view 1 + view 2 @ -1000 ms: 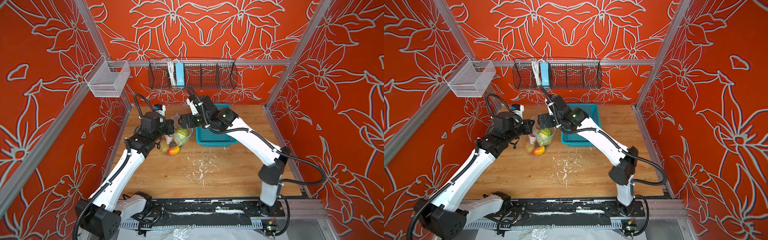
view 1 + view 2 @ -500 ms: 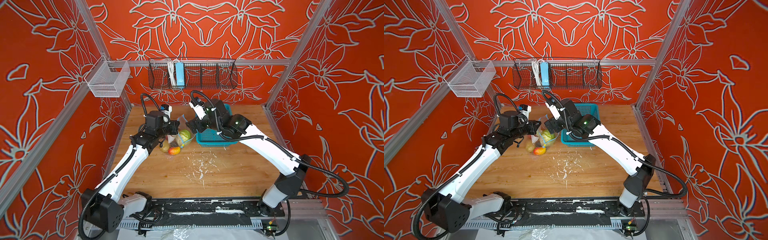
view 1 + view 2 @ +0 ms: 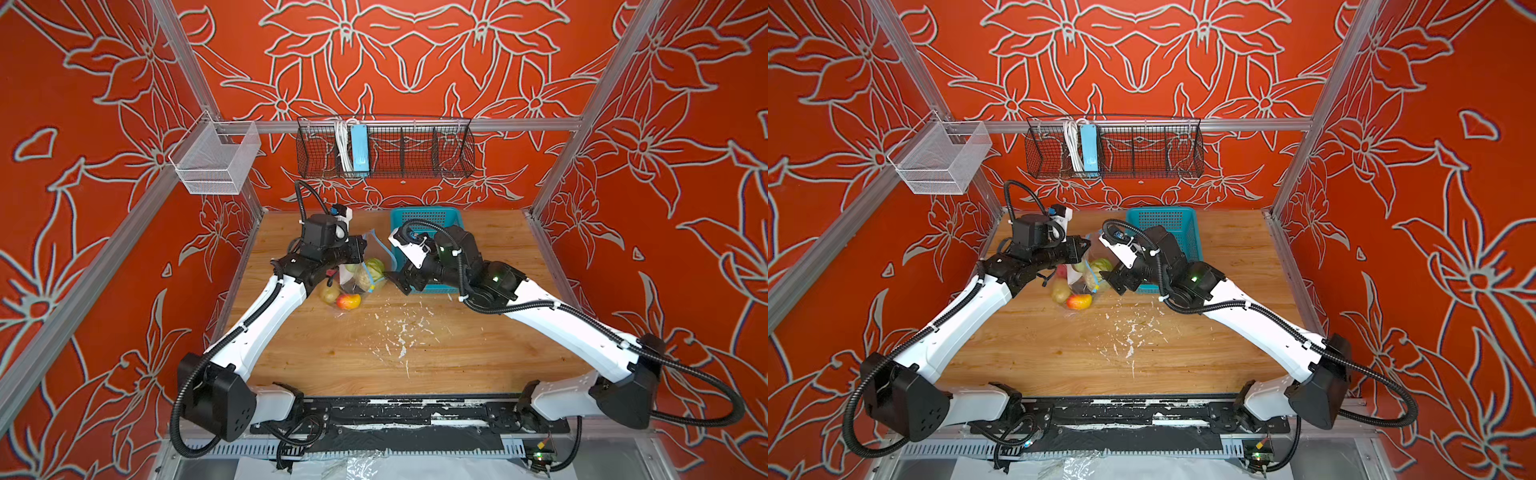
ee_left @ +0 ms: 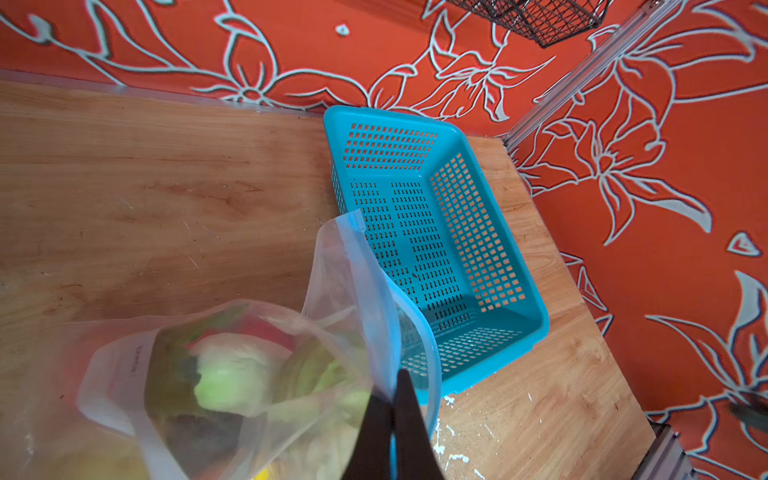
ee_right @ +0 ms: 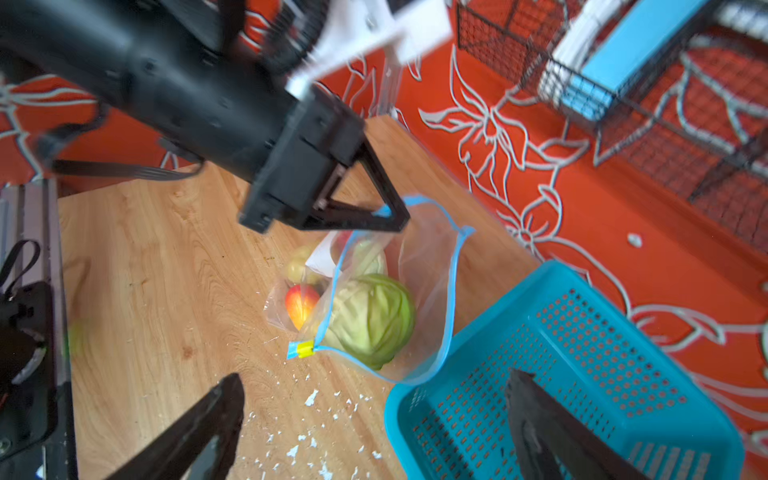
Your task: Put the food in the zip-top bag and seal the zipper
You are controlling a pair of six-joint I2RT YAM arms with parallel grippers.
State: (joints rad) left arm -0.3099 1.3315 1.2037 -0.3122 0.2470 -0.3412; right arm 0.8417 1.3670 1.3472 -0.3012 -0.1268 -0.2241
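The left gripper has two black triangular fingers pressed together. They pinch one side of the rim of the clear, crinkly plastic zip-top bag and hold it up. The right gripper is spread wide and holds nothing. In both top views it sits just beside the bag, at three o'clock of it.

The narrow light-blue zipper runs around the bag's mouth as an open loop. One small yellow tab sits at its end. One white label patch shows on the film.

The food lies inside the bag, whose bottom rests on the table:
- one round, ribbed green cabbage
- one smooth orange-red fruit, at seven o'clock of the cabbage in the top views
- one yellow potato, at eight o'clock of the cabbage
- one pale white-green piece
- a glimpse of red

I cannot count any further pieces through the crinkles.

One teal perforated plastic basket, rectangular, stands at two o'clock of the bag. The bag sits at about ten o'clock of the middle of the grained wooden table. Many small white flecks lie scattered at five o'clock of the bag.
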